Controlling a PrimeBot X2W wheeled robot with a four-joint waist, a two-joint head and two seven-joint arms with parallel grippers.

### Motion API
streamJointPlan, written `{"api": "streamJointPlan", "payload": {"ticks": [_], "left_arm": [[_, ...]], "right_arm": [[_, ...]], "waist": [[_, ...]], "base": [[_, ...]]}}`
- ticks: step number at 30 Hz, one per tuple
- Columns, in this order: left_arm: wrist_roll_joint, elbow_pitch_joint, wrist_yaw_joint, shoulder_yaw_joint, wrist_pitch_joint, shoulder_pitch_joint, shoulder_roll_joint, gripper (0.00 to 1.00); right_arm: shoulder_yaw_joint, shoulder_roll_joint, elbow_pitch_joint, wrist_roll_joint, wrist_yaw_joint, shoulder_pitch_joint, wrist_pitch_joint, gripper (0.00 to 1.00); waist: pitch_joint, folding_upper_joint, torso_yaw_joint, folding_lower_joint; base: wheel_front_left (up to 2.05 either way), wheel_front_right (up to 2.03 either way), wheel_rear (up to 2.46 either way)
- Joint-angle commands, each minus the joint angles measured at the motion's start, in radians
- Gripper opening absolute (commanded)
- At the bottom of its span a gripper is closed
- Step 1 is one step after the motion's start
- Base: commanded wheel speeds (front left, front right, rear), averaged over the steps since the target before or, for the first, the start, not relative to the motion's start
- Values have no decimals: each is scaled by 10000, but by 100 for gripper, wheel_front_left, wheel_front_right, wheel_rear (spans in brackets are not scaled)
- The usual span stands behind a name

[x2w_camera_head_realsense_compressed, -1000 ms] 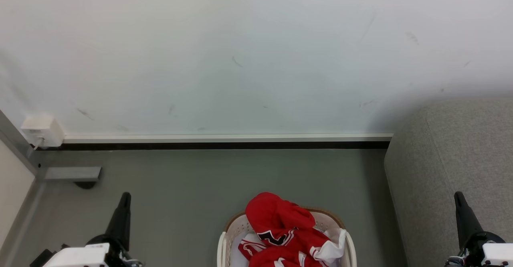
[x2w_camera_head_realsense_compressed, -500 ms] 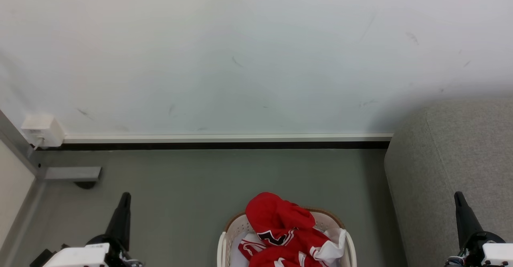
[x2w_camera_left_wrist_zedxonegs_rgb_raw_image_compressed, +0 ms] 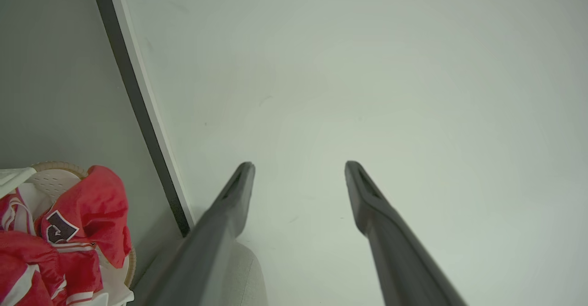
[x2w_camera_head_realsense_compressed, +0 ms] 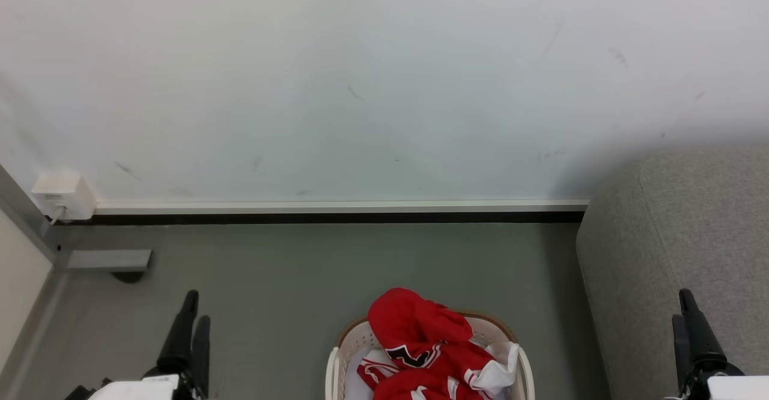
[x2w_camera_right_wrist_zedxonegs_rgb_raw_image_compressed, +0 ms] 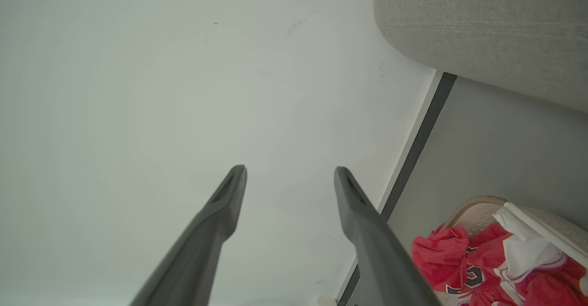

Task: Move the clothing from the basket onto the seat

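Red clothing with white panels and black lettering is heaped in the cream basket at the bottom centre of the head view. The grey seat stands to the right of the basket. My left gripper is at the lower left, open and empty, well left of the basket. My right gripper is at the lower right in front of the seat, also open and empty. In the left wrist view, the left gripper points at the wall, with the clothing at the lower left. In the right wrist view, the right gripper is spread, with the clothing, basket and seat to its right.
A white wall with a dark baseboard runs behind the grey floor. A small white box is fixed low on the wall at the left. Below it, a grey bracket sits on the floor.
Both grippers have opened: each showed one closed dark finger shape before and now shows two fingers apart. The clothing and basket have not moved.
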Motion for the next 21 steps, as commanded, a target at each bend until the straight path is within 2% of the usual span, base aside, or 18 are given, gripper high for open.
{"api": "streamJointPlan", "payload": {"ticks": [1,12,21], "left_arm": [[220,-168,-35,-61,-138,-134,66,100],[2026,-278,11,-220,-629,-55,78,100],[3722,-603,293,-370,-983,66,86,100]], "right_arm": [[40,-94,-194,-393,-2,-79,-134,100],[240,-108,-643,-2886,-4,52,-626,100],[491,-118,-1071,-4994,-5,194,-982,100]], "waist": [[4,0,-2,0],[20,0,-13,0],[26,0,1,0]], "base": [[0,0,0],[0,0,0],[0,0,0]]}}
